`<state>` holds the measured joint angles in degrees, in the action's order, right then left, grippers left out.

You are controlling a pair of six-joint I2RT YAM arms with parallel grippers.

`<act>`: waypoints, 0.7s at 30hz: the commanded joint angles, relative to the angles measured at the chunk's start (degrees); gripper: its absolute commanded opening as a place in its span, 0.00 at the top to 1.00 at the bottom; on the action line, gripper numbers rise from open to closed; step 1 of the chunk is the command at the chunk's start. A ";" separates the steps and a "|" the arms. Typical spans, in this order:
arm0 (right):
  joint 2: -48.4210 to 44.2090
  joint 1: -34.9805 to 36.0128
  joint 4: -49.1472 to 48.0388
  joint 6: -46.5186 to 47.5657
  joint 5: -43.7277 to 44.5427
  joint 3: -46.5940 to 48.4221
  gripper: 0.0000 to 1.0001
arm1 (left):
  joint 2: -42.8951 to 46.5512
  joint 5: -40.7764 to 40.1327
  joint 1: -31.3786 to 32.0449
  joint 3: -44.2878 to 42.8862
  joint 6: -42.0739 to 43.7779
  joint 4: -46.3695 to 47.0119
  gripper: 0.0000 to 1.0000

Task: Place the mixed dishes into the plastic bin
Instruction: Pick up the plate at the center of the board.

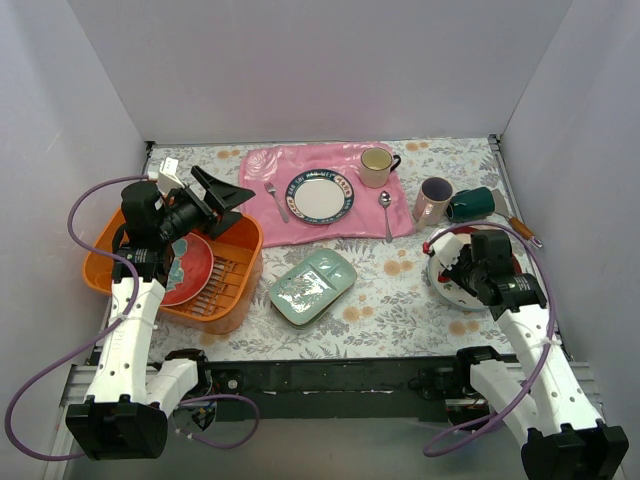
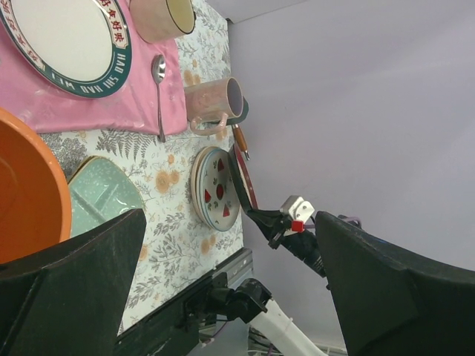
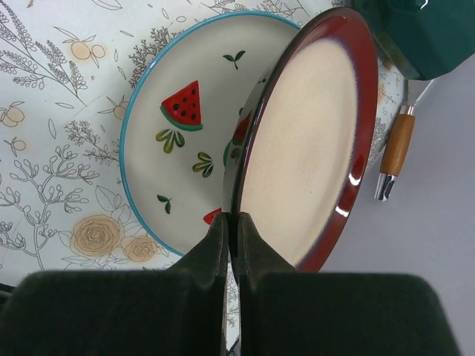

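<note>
My right gripper is shut on the near rim of the maroon-rimmed cream plate. That plate stands tilted on edge over the white plate with red fruit, at the table's right. The dark green mug lies behind it, with the pink mug beside it. The pale green divided tray rests mid-table. At the left, the orange plastic bin holds the red plate with a teal flower. My left gripper hangs open and empty over the bin's far edge.
A pink cloth mat at the back carries a blue-rimmed white plate, a cream mug, a fork and a spoon. A wooden-handled knife lies by the right wall. White walls close three sides.
</note>
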<state>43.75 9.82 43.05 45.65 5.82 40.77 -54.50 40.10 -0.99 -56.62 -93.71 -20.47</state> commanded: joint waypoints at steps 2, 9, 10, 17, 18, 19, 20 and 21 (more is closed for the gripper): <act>-2.35 0.11 -5.87 2.25 1.65 7.12 0.99 | 1.59 1.12 0.20 0.72 -0.15 1.48 0.02; -3.49 0.11 -3.59 3.65 -3.26 10.11 0.99 | 1.06 1.83 0.20 0.90 -1.12 2.36 0.02; -3.67 0.11 -3.06 3.75 -4.15 10.46 0.99 | 0.98 1.91 0.20 0.90 -1.73 2.80 0.02; -5.51 0.19 1.42 7.26 -12.32 12.31 0.99 | -1.31 -1.59 7.22 0.46 -4.46 4.39 0.02; -6.12 0.11 2.03 7.61 -13.98 12.57 0.99 | -1.83 -3.25 9.58 0.20 -4.64 4.47 0.02; -6.30 0.19 2.74 8.22 -14.96 13.10 0.99 | -2.97 -4.31 10.91 -0.24 -4.99 4.39 0.02; -6.48 0.11 3.00 8.92 -15.75 13.19 0.99 | -3.76 -5.37 12.32 -0.51 -5.60 4.39 0.02; -6.92 0.11 3.62 9.19 -17.15 13.36 0.99 | -4.47 -7.38 15.03 -0.86 -5.87 4.47 0.02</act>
<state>39.40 9.82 51.03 49.89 -6.37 48.56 -56.88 38.09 7.64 -55.96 -97.82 -17.06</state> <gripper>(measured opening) 0.053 0.982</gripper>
